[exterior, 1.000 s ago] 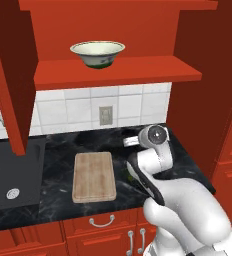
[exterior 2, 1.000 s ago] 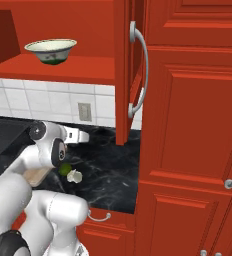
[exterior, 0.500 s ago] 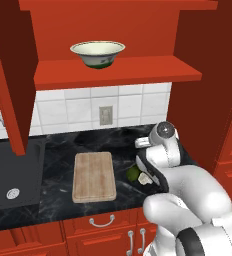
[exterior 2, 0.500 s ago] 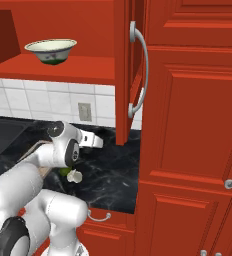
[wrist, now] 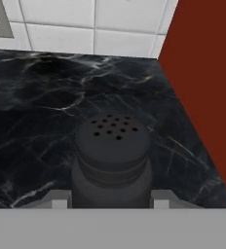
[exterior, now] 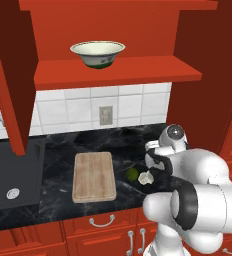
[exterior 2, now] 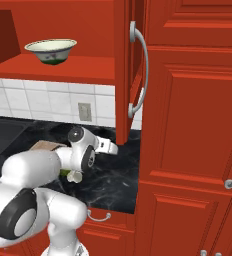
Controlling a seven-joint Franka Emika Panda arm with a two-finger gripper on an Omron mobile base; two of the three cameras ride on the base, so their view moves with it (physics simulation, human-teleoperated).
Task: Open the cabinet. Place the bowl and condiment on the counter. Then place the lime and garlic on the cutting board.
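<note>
We've got the small dark grey pepper-style shaker w/ a perforated round top (wrist: pixel 112 155), i.e. the condiment, clamped in the two-finger gripper (wrist: pixel 111 197). The jaws stand roughly half open, w/ a light pad pressed to each side of the shaker's body. It's held over the black marble worktop w/ faint white veins (wrist: pixel 37 97), near the back right corner where the white tiles meet a red side panel (wrist: pixel 207 73). The shaker's base is hidden, so we can't tell if it's touching the counter.

The red wooden wall cabinet (exterior: pixel 118 70) is open, its door w/ the long silver arched handle (exterior 2: pixel 130 65) swung out. The wide cream-white bowl w/ a green pattern (exterior: pixel 97 52) sits on the shelf, not yet moved.

Step in hand, as we judge it: set the shaker down.
- Keep it upright and go straight down. No tilt, since it's tall for its foot and could topple.
- Don't let go until the base is flat on the marble. Then part the jaws fully and lift straight up so a pad doesn't drag it over.
- Stay apart from the red panel on the right.
- The small round green lime (exterior: pixel 132 174) and the lumpy white garlic bulb (exterior: pixel 147 177) lie touching or nearly so, just right of the light wooden rectangular cutting board (exterior: pixel 93 176). The arm passes close above them, so we mind the elbow; both would roll.
</note>
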